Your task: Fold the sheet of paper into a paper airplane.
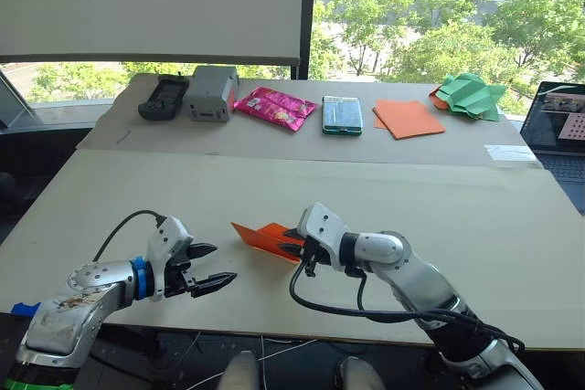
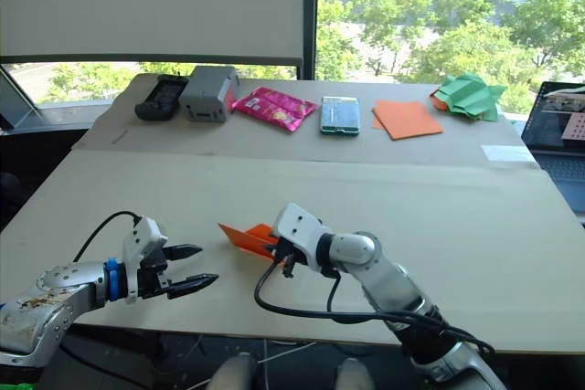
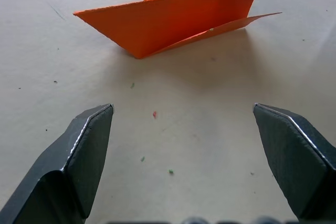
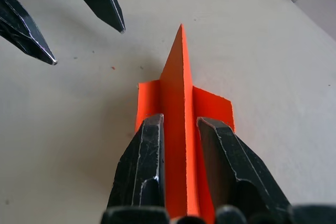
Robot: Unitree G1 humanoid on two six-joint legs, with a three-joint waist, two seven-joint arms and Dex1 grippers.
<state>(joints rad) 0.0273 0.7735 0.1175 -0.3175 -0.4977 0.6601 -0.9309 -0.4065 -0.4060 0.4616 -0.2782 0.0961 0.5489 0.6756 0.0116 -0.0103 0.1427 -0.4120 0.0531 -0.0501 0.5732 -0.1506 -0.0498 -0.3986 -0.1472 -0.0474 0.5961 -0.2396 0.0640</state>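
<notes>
The sheet of paper is folded into a small orange paper airplane [image 1: 259,237] with flat wings and an upright pointed fin [image 4: 177,85]. It lies on the table [image 1: 384,189] near the front edge, nose toward my left. My right gripper [image 4: 180,121] is part open around the fin at the tail end, one finger on each side. My left gripper [image 1: 219,263] hovers low over the table just to the left of the nose, open and holding nothing, its fingers [image 3: 92,135] pointing at the airplane [image 3: 173,19].
Along the back of the table lie a black device [image 1: 164,97], a grey box [image 1: 211,93], a pink packet [image 1: 276,107], a teal case [image 1: 342,114], smooth orange sheets [image 1: 407,119] and green crumpled paper [image 1: 471,96]. A laptop [image 1: 559,121] sits at the far right.
</notes>
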